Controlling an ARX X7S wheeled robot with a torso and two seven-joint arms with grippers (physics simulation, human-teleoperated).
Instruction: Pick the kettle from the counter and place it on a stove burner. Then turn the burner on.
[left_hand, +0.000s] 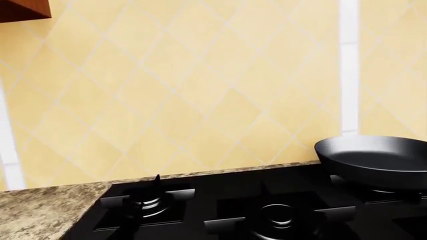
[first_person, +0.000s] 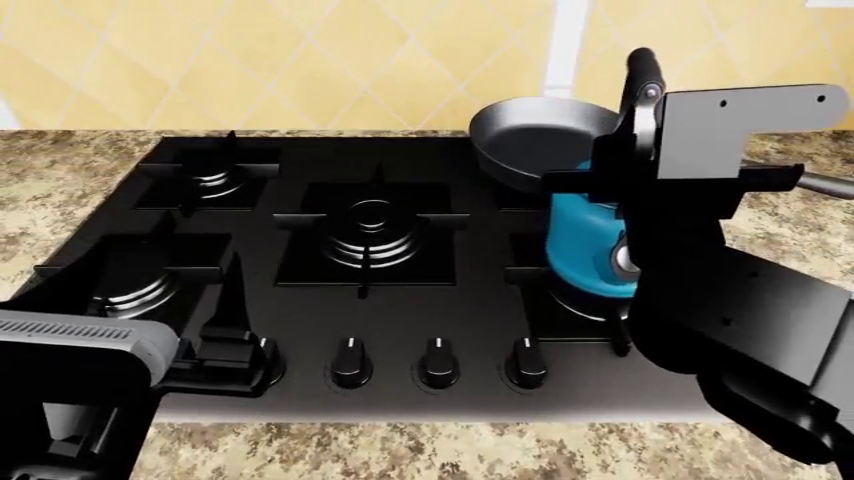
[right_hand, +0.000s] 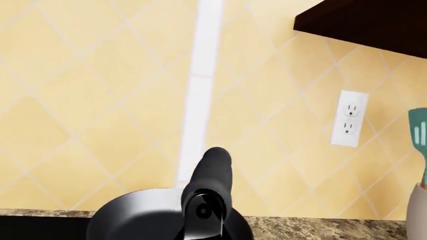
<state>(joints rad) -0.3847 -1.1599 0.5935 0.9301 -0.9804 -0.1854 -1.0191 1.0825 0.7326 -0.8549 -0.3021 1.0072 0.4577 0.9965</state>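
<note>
A: Left gripper (first_person: 220, 345) sits low at the near left, over the near-left burner and just left of the knob row (first_person: 434, 362); jaws cannot be told apart from the dark grate.

B: Centre noted; large middle burner (first_person: 371, 222) bare; frying pan (first_person: 534, 135) on the far right.

A: Kettle (first_person: 587, 245) is off the counter (first_person: 80, 190), teal body at the stove burner (first_person: 581, 300) on the near right, whether seated or just above, I cannot tell.

B: Right gripper (first_person: 641, 130) comes from above at the arched handle; pads hidden behind the mount, so the hold is unclear.

A: Judgement: lower straight down, keep the kettle upright, centre it on the grate arms; release only when it rests flat; clear of the pan.
</note>
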